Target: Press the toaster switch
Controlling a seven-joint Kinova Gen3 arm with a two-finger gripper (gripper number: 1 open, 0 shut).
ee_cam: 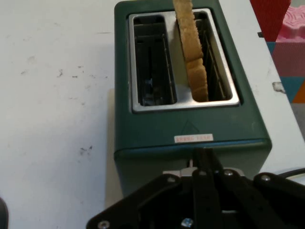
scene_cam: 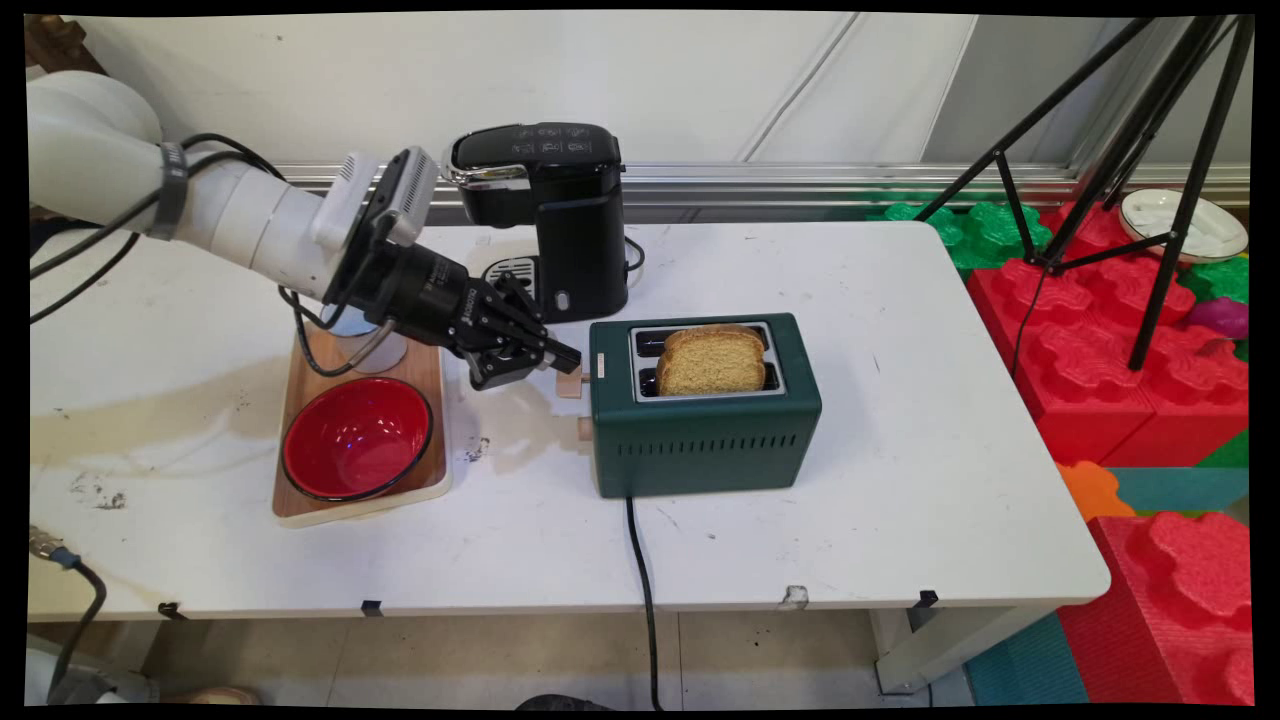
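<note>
1. Black metal gripper (scene_cam: 560, 362), fingers pressed together, tips meeting the pale wooden lever (scene_cam: 570, 383) on the toaster's end.
2. Glossy red bowl (scene_cam: 357, 437) sits on a wooden tray (scene_cam: 300, 500).
3. Boxy matte green toaster (scene_cam: 703, 420) holds a porous bread slice (scene_cam: 711, 360).
4. Shiny black coffee maker (scene_cam: 550, 215) stands behind.
</note>
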